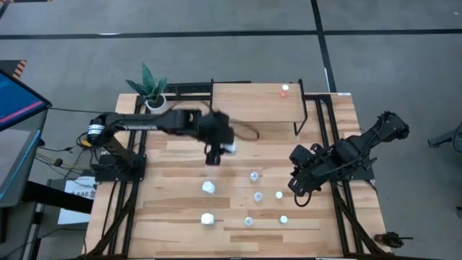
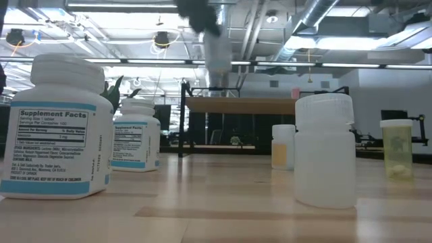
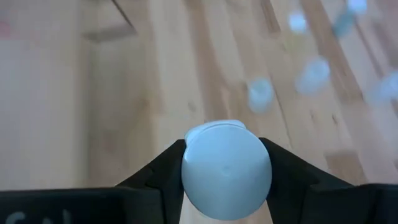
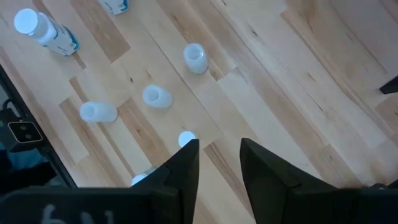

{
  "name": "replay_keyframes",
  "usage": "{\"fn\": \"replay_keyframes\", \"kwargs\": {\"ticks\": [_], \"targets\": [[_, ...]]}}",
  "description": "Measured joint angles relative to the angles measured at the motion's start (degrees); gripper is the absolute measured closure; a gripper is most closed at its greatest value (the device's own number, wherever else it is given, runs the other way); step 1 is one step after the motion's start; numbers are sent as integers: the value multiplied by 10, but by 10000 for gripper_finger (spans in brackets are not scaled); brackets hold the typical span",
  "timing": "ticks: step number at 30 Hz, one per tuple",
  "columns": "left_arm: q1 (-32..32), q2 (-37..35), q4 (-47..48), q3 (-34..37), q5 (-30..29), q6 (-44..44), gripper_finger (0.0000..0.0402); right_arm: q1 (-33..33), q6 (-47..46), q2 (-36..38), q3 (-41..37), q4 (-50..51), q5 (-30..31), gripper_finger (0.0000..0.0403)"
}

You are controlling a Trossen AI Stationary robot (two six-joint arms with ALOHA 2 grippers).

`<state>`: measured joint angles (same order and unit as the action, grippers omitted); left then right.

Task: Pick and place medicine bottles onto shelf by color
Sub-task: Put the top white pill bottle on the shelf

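Above the table (image 1: 180,224), left hand (image 3: 227,171) grips a white bottle (image 3: 225,169).

Smooth plastic bottle (image 3: 226,169), planked wood table (image 1: 180,173)

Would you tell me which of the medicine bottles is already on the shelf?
The red bottle at the shelf's right end; every other bottle is on the table or in a gripper.

**Our two arms over the table**

We stretch our left arm across the table; its left gripper (image 1: 214,152) has both dark fingers (image 3: 163,167) pressed against a large white bottle (image 3: 226,170). Our right gripper (image 4: 219,163) hangs at the right side, fingers parted, holding nothing.
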<state>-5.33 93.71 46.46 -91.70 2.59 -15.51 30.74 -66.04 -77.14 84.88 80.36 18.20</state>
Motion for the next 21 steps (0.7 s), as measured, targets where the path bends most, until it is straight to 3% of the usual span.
{"fn": "replay_keyframes", "kwargs": {"ticks": [8, 15, 21], "targets": [[-121, 0, 3, -136, 9, -33, 259, 0, 6, 0, 0, 1, 0, 266], [-233, 3, 5, -142, 15, -50, 258, 0, 20, 0, 0, 1, 0, 270], [-286, 35, -14, -142, 33, -50, 258, 0, 21, 0, 0, 2, 0, 270]]}}
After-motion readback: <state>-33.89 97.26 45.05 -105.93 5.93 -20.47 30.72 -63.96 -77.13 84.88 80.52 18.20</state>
